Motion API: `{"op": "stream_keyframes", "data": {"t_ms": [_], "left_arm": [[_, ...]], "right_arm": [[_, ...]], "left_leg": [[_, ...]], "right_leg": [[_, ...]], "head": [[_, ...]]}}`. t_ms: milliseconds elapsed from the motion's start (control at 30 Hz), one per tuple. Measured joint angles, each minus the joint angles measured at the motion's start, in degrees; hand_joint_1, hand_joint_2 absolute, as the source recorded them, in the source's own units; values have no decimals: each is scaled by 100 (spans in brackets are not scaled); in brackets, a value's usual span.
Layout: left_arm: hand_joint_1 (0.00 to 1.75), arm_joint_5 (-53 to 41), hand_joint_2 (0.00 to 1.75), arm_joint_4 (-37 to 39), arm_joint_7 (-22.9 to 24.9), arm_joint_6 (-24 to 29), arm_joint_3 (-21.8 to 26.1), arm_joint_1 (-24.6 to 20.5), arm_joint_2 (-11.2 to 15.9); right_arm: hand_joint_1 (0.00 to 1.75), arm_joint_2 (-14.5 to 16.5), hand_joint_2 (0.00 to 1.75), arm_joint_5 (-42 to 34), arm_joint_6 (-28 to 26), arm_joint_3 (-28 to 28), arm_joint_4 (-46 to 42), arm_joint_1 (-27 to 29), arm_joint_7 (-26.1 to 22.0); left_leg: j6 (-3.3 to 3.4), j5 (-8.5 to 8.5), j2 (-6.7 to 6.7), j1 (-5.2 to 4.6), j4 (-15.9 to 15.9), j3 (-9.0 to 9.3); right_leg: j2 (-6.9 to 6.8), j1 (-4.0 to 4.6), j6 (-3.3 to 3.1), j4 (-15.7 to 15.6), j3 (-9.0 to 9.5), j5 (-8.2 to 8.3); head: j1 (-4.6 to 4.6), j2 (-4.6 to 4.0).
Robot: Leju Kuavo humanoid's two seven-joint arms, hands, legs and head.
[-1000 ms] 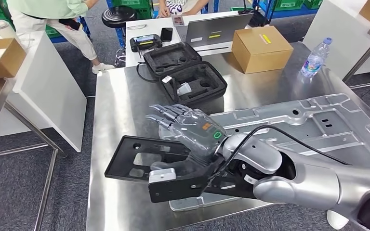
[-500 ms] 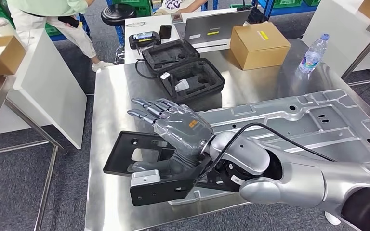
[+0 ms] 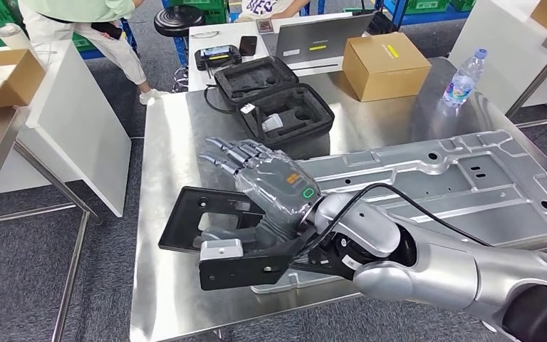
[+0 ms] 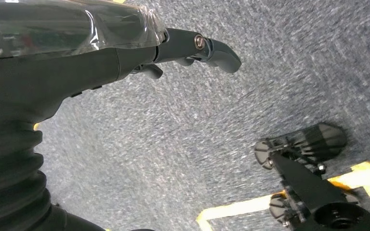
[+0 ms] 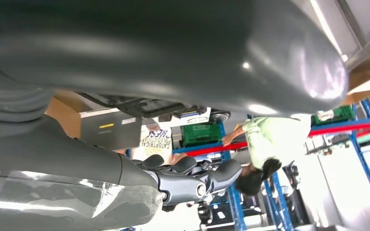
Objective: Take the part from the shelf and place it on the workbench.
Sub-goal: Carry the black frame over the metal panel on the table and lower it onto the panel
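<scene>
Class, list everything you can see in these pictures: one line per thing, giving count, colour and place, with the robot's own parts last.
Part: one, black, lying on the workbench's near left area.
Workbench: one, steel, centre.
Panel: one, silver, on the workbench's right.
Case: one, black, open, far side of the workbench.
Box: one, brown, far side of the workbench.
Bottle: one, clear, blue cap, far right of the workbench.
Laptop: one, grey, on the table behind.
Stool: one, black, behind.
Person: one, pale green top, far left.
Right robot hand: grey, at the part.
Left robot hand: dark, hanging over blue-grey carpet.
</scene>
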Motion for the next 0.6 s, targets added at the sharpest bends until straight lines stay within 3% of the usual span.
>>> {"op": "stream_keyframes", "data": {"t_ms": [67, 133, 167, 233, 300, 333, 367, 467, 533, 600], "left_arm": [[0, -21, 175, 0, -4, 19, -1, 7, 1], [0, -35, 175, 0, -32, 45, -2, 16, -1], [0, -42, 175, 0, -54, 57, -3, 18, -3], [0, -44, 175, 0, -107, 76, -4, 18, -10], [0, -30, 175, 0, -168, 90, -4, 18, -18], [0, -22, 175, 0, -194, 93, -4, 18, -22], [0, -17, 175, 0, -215, 96, -4, 17, -27], [0, 3, 175, 0, -319, 144, -4, 2, -21], [0, 29, 175, 0, -465, 196, -3, 1, -13], [0, 56, 175, 0, -619, 232, 1, 12, -22]], "right_arm": [[0, -2, 0, 23, -29, -42, 2, 30, -3], [0, -3, 0, 30, -65, -97, 3, 55, 1], [0, -3, 0, 23, -80, -132, 5, 66, 3], [0, -3, 0, -12, -103, -191, 14, 97, 3], [0, -3, 0, -73, -113, -235, 33, 153, -14], [0, -3, 0, -104, -116, -253, 44, 177, -27], [0, -3, 0, -127, -120, -274, 52, 191, -40], [0, -3, 0, -261, -189, -359, 75, 204, -82], [0, -3, 0, -515, -309, -438, 94, 233, -129], [0, -18, 0, -883, -480, -543, 113, 279, -182]], "left_leg": [[-50, 32, 0, 6, 0, -31], [-102, -104, 6, 32, 128, -117], [-129, -292, 10, 42, 356, -210], [-170, -791, 13, 50, 1144, -479], [-167, -1048, 13, 43, 1749, -631], [-140, -1010, 13, 30, 1730, -550], [-97, -874, 11, 9, 1452, -353], [136, -483, 11, -101, 185, 399], [228, -434, 12, -160, -128, 529], [250, -295, 18, -166, -245, 517]], "right_leg": [[1, 2, -52, -2, -52, 26], [-7, -5, -139, -11, -114, 83], [-13, -10, -184, -19, -153, 117], [-23, 4, -235, -17, -236, 178], [-28, 34, -254, -14, -316, 237], [-28, 52, -260, -13, -350, 266], [-26, 70, -262, -14, -372, 290], [-31, 96, -240, -20, -412, 362], [-50, 63, -172, -47, -444, 439], [-58, 42, -98, -104, -467, 503]], "head": [[-2, 0], [-5, 1], [-8, 1], [-13, 1], [-13, 0], [-13, 0], [-13, 0], [-9, 0], [-8, 0], [-13, 1]]}}
